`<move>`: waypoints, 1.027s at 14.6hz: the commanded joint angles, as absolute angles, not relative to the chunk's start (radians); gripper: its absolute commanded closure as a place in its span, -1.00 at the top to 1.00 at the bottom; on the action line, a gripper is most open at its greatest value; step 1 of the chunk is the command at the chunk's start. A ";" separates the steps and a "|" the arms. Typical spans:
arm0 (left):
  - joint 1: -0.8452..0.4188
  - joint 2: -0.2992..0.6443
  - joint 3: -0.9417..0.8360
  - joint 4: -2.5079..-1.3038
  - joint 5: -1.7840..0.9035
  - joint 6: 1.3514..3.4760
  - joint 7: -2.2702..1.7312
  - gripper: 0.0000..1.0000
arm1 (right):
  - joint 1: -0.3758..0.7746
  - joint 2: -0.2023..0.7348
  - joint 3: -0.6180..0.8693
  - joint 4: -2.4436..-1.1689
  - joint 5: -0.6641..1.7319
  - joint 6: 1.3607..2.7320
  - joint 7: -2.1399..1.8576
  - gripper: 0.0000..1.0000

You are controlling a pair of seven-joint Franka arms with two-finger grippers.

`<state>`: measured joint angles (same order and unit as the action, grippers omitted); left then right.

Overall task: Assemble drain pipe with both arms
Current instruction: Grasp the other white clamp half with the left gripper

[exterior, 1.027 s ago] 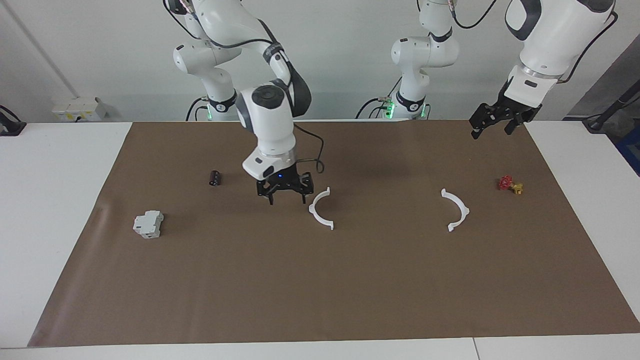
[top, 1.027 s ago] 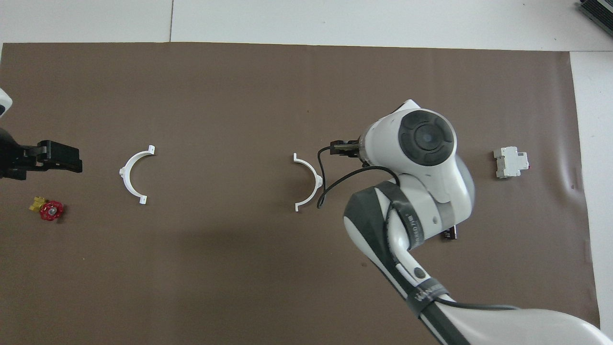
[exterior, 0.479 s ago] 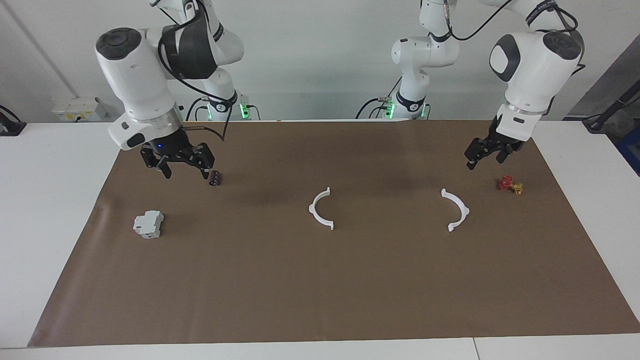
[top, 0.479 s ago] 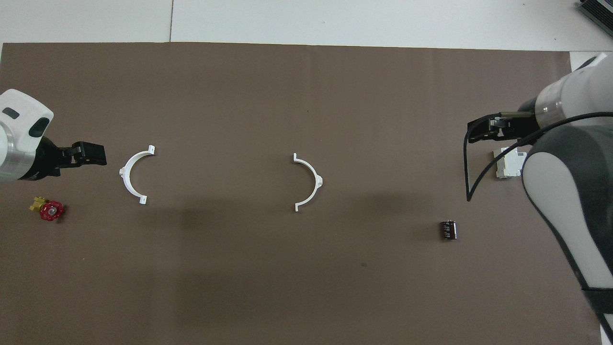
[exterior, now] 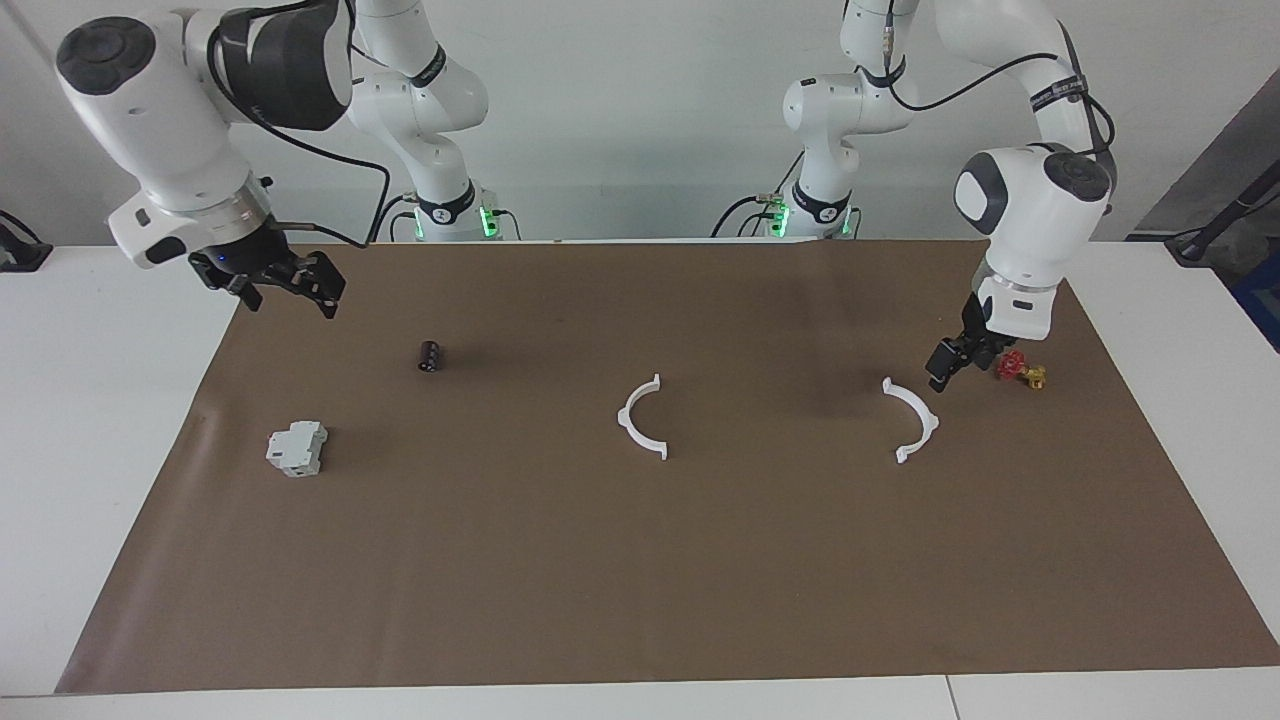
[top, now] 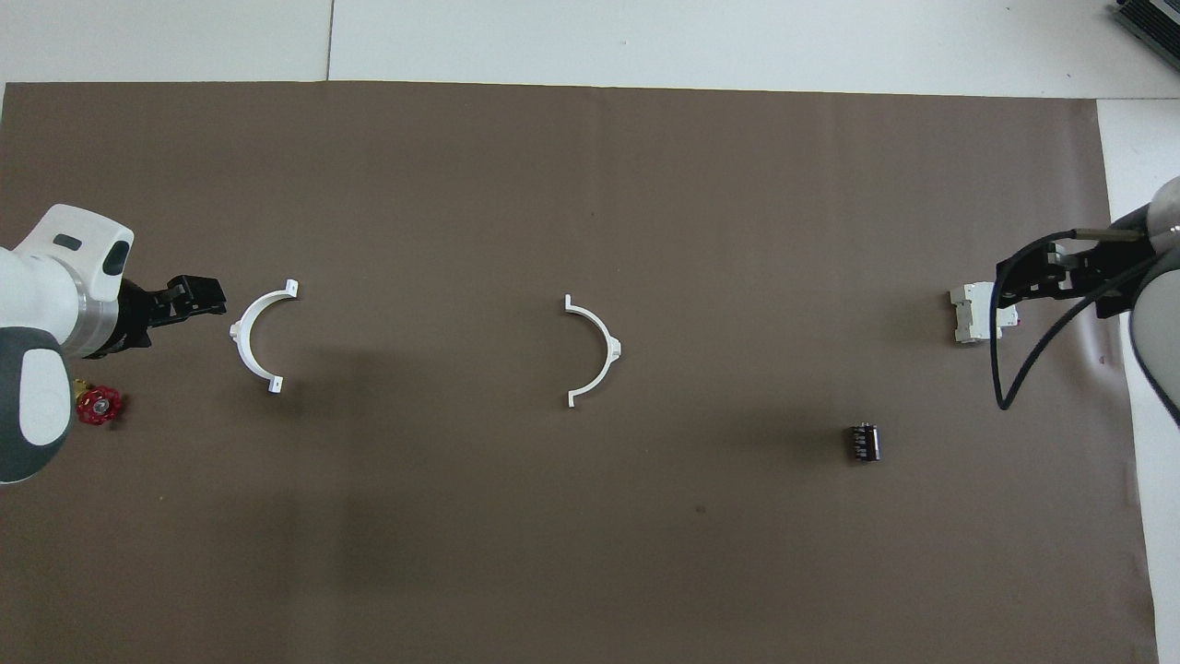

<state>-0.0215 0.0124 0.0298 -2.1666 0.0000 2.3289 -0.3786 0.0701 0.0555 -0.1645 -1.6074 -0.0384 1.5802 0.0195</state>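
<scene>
The drain pipe lies as two separate white half-ring arcs flat on the brown mat. One arc (exterior: 625, 420) (top: 610, 349) is at the middle of the mat. The other arc (exterior: 930, 418) (top: 238, 334) is toward the left arm's end. My left gripper (exterior: 942, 368) (top: 205, 295) hangs well above the mat between that arc and the red-and-yellow valve, close beside the arc and not touching it. My right gripper (exterior: 290, 300) (top: 1009, 290) is open and empty, raised over the mat's edge at the right arm's end.
A red-and-yellow valve (exterior: 1018, 368) (top: 97, 404) lies beside the left gripper. A pale grey blocky device (exterior: 297, 447) (top: 975, 314) and a small black cylinder (exterior: 430, 356) (top: 863, 442) lie toward the right arm's end. The brown mat (exterior: 640, 580) covers the white table.
My right arm swung away from the middle arc to the right arm's end of the table and rose. My left gripper came down toward the arc beside the valve. The arcs have not moved.
</scene>
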 commanded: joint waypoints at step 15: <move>-0.034 0.117 0.034 -2.286 -0.011 2.523 -0.244 1.00 | 0.002 -0.037 -0.057 -1.595 -0.022 1.445 0.021 1.00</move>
